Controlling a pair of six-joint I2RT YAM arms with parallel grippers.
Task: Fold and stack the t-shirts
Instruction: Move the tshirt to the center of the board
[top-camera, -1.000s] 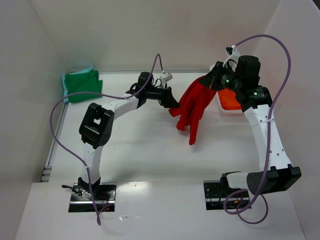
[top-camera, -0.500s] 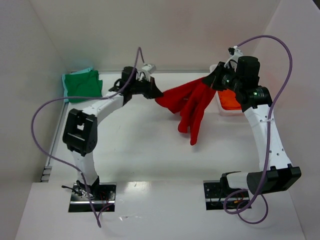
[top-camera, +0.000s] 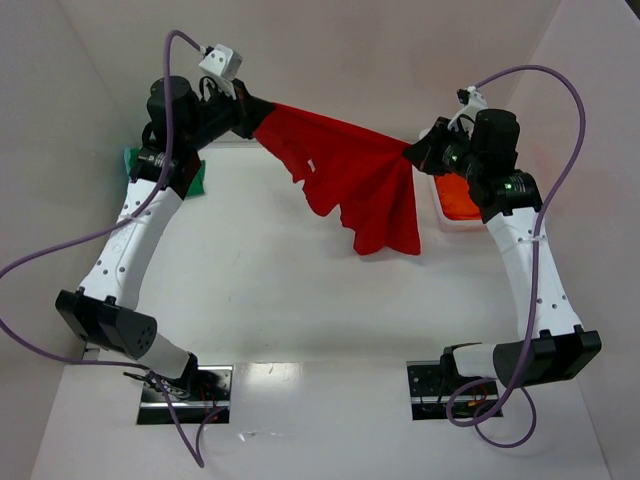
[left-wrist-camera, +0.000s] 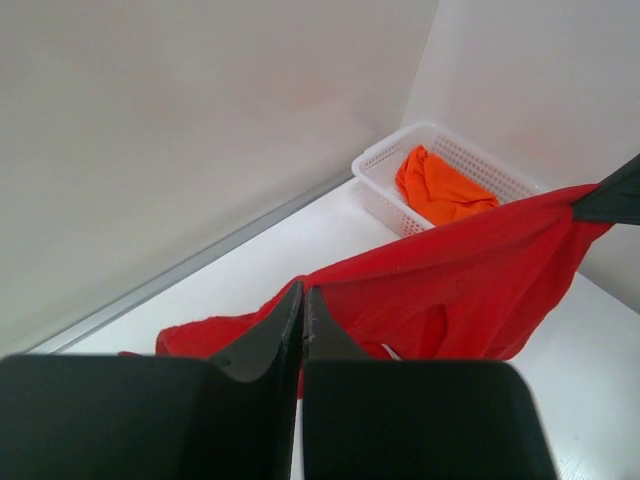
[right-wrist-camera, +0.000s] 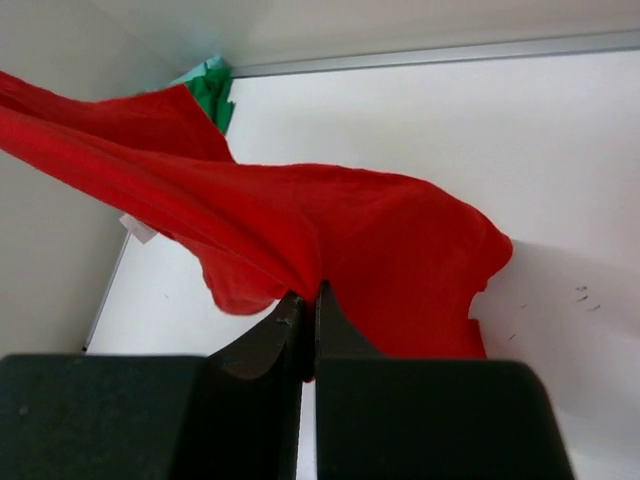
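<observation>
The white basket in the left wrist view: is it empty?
No, an orange t-shirt lies crumpled inside the white basket.

White table (top-camera: 280, 300): green t-shirt (right-wrist-camera: 210, 88) in far-left corner, white basket (left-wrist-camera: 385, 195) at far right (orange t-shirt (left-wrist-camera: 440, 190) inside).

Robotics lab cell: bare white walls (top-camera: 330, 70) around a white table (top-camera: 290, 300), 2 bolted arms (top-camera: 530, 260)

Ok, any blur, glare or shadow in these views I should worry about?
Top view: evenly lit and sharp, mild glare on the table at its near edge. Left wrist: fingers dark and soft near the lens, red shirt and basket clear. Right wrist: sharp, red shirt casts a soft shadow on the table at right.
</observation>
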